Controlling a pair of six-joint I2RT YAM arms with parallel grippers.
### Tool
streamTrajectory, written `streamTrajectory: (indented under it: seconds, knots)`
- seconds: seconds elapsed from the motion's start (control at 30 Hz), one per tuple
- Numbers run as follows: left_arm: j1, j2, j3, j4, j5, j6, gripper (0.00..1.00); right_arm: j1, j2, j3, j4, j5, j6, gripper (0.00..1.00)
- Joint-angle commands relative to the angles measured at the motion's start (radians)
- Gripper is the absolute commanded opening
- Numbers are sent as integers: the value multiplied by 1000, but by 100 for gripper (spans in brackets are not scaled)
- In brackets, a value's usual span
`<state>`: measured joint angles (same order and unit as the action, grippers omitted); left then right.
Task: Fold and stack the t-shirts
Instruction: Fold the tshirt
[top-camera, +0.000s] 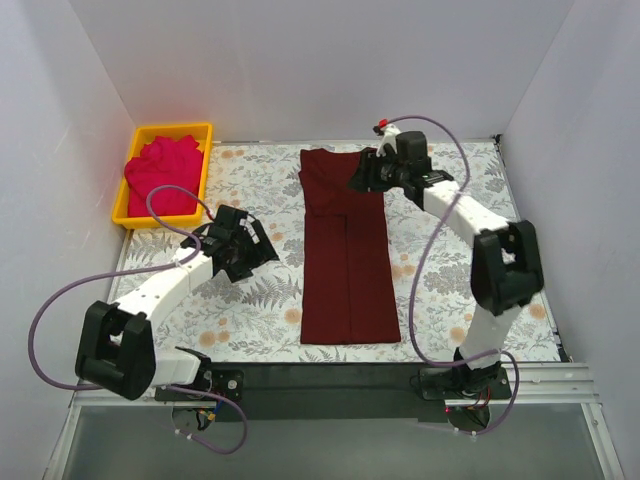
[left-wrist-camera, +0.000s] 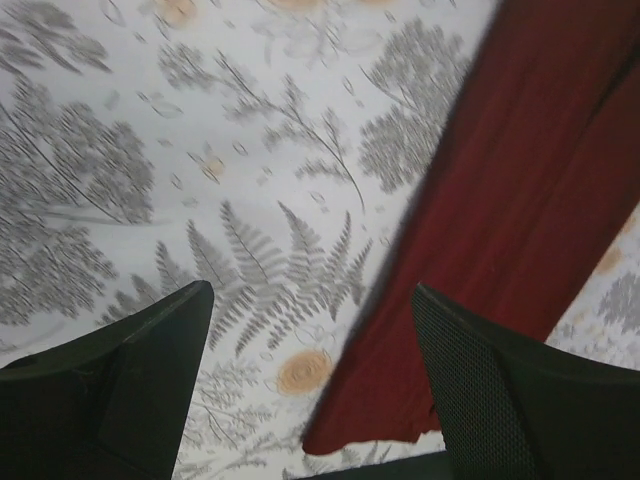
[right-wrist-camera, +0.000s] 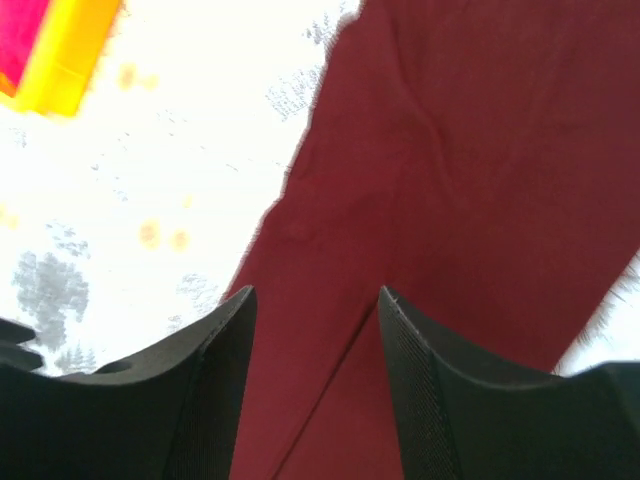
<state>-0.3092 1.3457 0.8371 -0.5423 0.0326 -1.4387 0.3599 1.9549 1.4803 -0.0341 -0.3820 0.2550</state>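
Right tool (top-camera: 362, 180) hides maroon shirt (top-camera: 345, 260) at its far corner

Item 1: dark maroon cotton short-sleeved t-shirt (top-camera: 345, 260). It is folded lengthwise into a long narrow strip and lies flat. An overlapping fold edge runs down its length. Its far end lies directly below the right gripper (top-camera: 357, 181), with the fold edge passing under the gap between the fingers. The strip's long left edge lies just to the right of the left gripper (top-camera: 264, 250), apart from it.

Item 2: bright pinkish-red cotton t-shirt (top-camera: 160, 175). It is unfolded and crumpled in a heap inside the yellow plastic bin (top-camera: 175, 127), beyond and left of the left gripper, well apart from the right.
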Motion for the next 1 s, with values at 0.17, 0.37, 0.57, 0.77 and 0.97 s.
streamTrajectory:
  seconds: [0.17, 0.37, 0.57, 0.77, 0.97]
  knots:
    - [-304, -181, -67, -191, -17, -210, 80, 43, -557, -445, -306, 196, -17, 63]
    - [-514, -174, -118, -215, -20, -333, 80, 149, -834, -742, -510, 317, 71, 64]
    - [-669, -51, -98, -225, -91, -439, 68, 208, -1042, -972, -546, 264, 205, 57]
    - [-689, -16, -90, -209, -108, -476, 60, 232, -1070, -1057, -523, 252, 257, 52]
    - [-700, 39, -84, -185, -109, -480, 60, 246, -1033, -1075, -510, 262, 271, 49]
